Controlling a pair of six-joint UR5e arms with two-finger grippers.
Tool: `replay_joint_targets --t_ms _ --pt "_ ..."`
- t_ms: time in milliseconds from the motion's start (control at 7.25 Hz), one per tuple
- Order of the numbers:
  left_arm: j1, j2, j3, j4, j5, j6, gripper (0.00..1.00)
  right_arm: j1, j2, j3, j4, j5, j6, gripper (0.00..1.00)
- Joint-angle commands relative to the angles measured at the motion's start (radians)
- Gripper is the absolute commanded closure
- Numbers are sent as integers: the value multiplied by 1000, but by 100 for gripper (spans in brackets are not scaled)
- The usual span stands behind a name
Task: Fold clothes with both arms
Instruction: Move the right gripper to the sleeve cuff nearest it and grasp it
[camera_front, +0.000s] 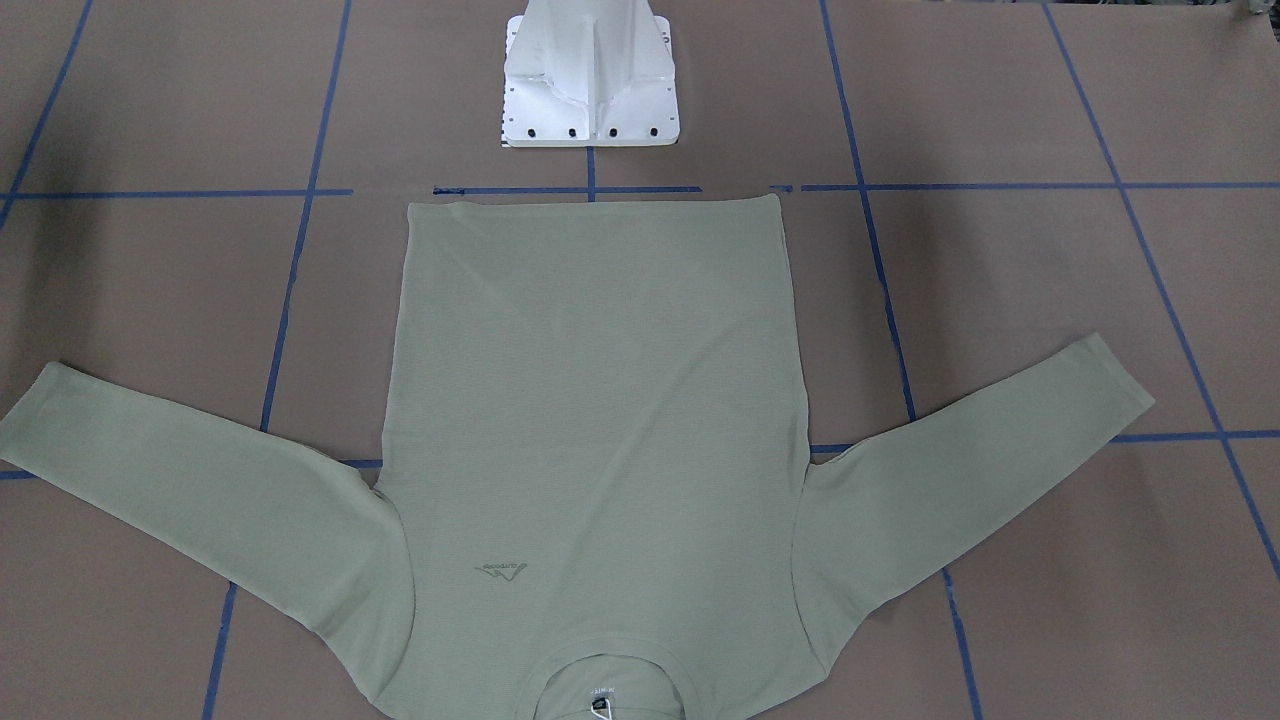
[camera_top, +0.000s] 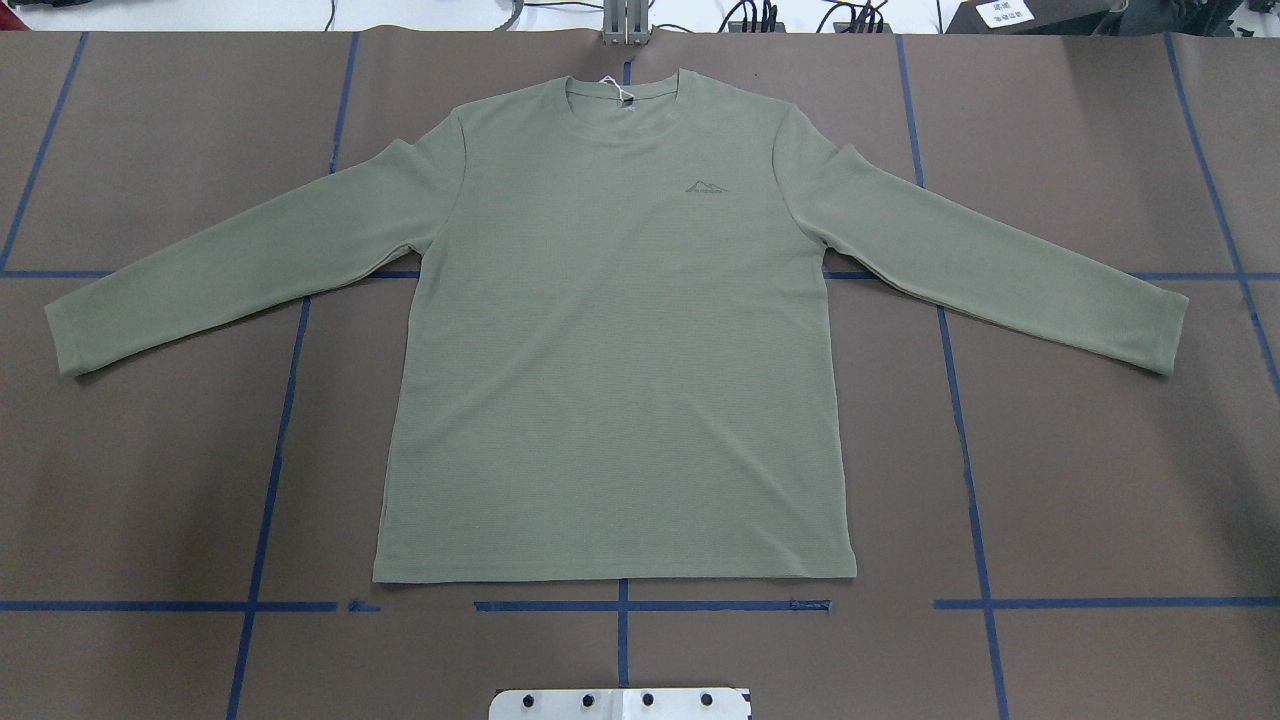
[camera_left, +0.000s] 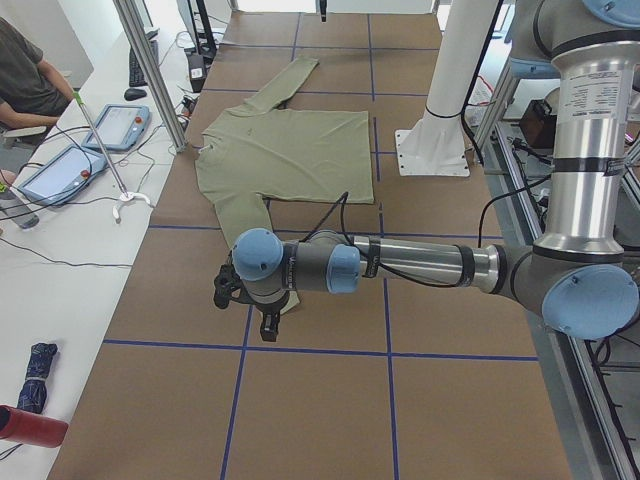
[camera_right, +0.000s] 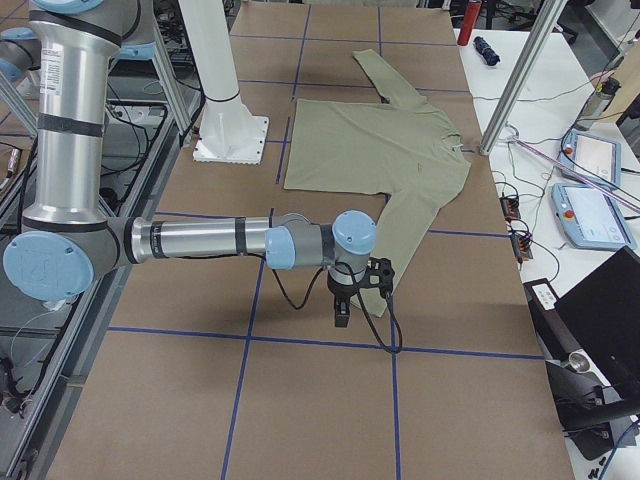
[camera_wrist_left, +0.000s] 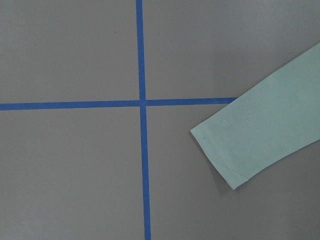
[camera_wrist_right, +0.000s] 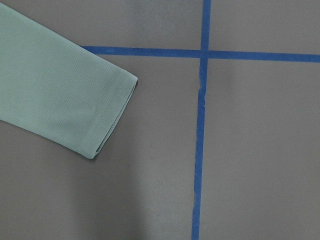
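**Two Grippers Low by the Cuffs, Shirt Flat on the Table**

Starts at the left gripper (camera_left: 268, 332). Black, hangs low over the brown table (camera_top: 1100, 450) and points down. Shows up only from the side, so cannot tell if spread or pressed together. Sits at the end of the left arm (camera_left: 420, 265), stretched out long and level over the table.

Next, the right gripper (camera_right: 342, 316). Same look: black, low, pointing down. Again seen only from the side, so cannot tell if spread or pressed together. Hangs from the right arm (camera_right: 200, 240), also reaching out level.

Just beside each gripper, a cuff. In the left wrist view, the left cuff (camera_wrist_left: 235, 150) lies flat near a cross of blue tape (camera_wrist_left: 141, 103). In the right wrist view, the right cuff (camera_wrist_right: 95, 120) lies flat beside another blue cross.

Then the whole shirt (camera_top: 620, 350). Pale green, long sleeves, lying flat and face up in the middle of the table. Sleeves spread wide, one to each side. Round collar (camera_top: 625, 110) on the far side from the robot, with a bit of white string (camera_top: 622, 95) at the neck. Small logo (camera_top: 706, 187) on the chest. Straight bottom edge (camera_top: 615, 577) near the white base (camera_front: 590, 80).
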Motion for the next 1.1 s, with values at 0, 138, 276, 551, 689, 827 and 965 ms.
replay_joint_targets --t_ms 0,138,276,551,689,827,965 --pt "0 0 -13 -9 7 2 0 0 0 -1 1 0 0 0" --pt "0 1 -28 -9 2 0 0 0 2 -1 1 0 2 0" --pt "2 1 -38 -8 7 -2 0 0 2 0 1 0 3 0" --pt "5 13 -59 -12 2 -8 0 0 5 0 1 2 5 0" --pt "6 4 -89 -11 8 -6 0 0 7 -1 1 0 3 0" --pt "6 12 -93 -14 18 -2 0 0 10 -6 -1 12 2 0" --pt "6 4 -90 -14 21 -11 0 -2 14 -5 1 35 3 0"
